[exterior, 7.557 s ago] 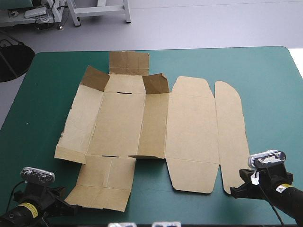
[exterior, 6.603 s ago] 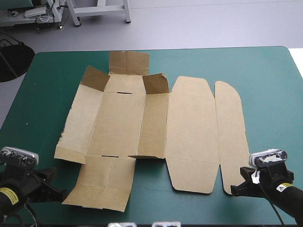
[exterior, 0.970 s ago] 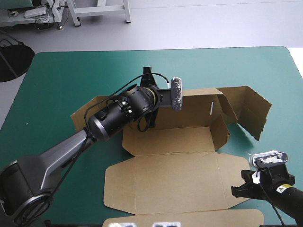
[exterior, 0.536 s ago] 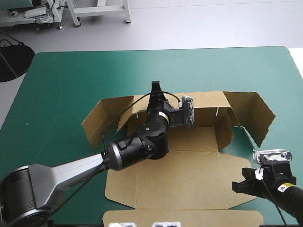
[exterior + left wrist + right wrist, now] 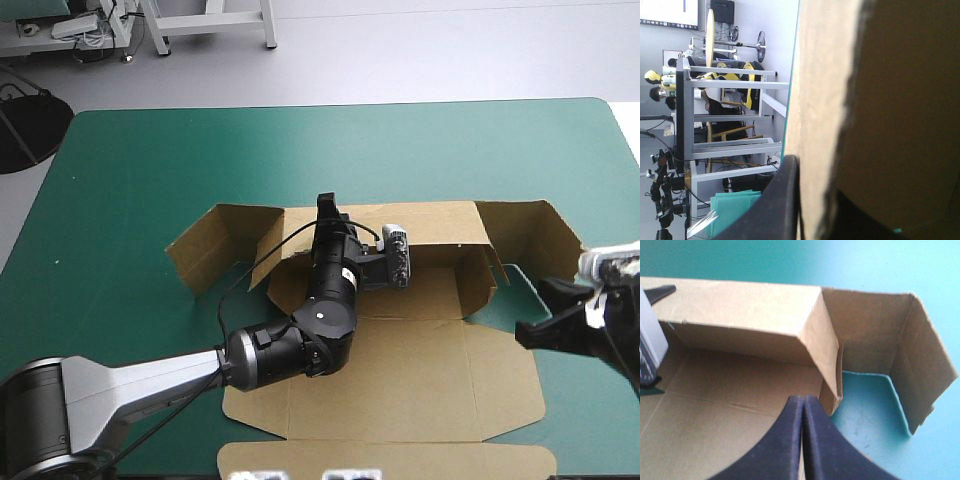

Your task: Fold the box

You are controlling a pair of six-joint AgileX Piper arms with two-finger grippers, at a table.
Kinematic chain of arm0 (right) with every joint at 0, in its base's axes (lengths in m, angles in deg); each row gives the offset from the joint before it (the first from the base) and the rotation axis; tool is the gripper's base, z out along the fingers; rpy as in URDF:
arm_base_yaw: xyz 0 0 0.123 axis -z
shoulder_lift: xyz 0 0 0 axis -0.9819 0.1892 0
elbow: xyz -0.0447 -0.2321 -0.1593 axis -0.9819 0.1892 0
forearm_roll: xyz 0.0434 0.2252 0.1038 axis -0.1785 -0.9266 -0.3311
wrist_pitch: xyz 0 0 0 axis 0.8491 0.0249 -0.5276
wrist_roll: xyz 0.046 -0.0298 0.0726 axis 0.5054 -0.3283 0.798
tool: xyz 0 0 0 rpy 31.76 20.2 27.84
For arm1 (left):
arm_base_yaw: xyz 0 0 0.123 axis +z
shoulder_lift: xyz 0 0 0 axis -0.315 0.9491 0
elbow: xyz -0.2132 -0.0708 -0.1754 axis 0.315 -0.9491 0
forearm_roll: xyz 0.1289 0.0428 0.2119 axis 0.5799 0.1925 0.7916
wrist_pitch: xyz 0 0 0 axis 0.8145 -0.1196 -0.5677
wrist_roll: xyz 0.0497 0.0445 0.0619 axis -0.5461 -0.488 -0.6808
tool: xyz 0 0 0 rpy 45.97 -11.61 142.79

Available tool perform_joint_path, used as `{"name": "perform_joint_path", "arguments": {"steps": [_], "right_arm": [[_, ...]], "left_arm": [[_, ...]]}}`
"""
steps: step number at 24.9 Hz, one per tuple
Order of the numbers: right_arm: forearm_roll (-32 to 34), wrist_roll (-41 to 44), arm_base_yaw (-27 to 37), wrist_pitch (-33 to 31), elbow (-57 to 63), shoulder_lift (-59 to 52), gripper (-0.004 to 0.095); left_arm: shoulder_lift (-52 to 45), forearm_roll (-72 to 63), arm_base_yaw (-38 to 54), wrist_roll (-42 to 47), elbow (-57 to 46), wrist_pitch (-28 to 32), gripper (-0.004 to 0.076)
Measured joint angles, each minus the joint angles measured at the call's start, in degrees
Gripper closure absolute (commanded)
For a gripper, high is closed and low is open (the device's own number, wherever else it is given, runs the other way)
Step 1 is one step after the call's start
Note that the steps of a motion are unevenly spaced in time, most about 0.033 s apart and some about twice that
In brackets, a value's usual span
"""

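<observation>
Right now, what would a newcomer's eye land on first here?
The left arm stretches across the half-raised brown box in the middle of the table, and the left gripper pinches the box's far wall. At the box's right end, the right gripper hovers shut and empty.

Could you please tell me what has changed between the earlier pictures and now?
The box, earlier spread almost flat, has been turned and its far wall raised. The left end effector has reached across from the near left corner and is shut on that wall. The right end effector, shut, has advanced toward the box's right end. The lid stays flat.
</observation>
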Motion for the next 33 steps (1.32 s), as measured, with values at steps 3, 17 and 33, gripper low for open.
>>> {"name": "perform_joint_path", "arguments": {"steps": [3, 17, 33], "right_arm": [[0.00, 0.06, 0.00, 0.00, -6.50, 6.63, 0.0921], [0.00, 2.00, 0.00, -6.09, -35.79, 49.67, 0.0921], [0.37, 4.97, -0.44, -7.79, -37.37, 60.27, 0.0921]], "left_arm": [[0.00, 0.05, 0.00, 1.05, -0.02, 0.00, 0.0733], [0.00, 0.86, 0.00, 1.11, -0.49, 0.17, 0.0733], [0.00, 0.86, -0.07, 1.95, -0.49, -0.96, 0.0733]]}}
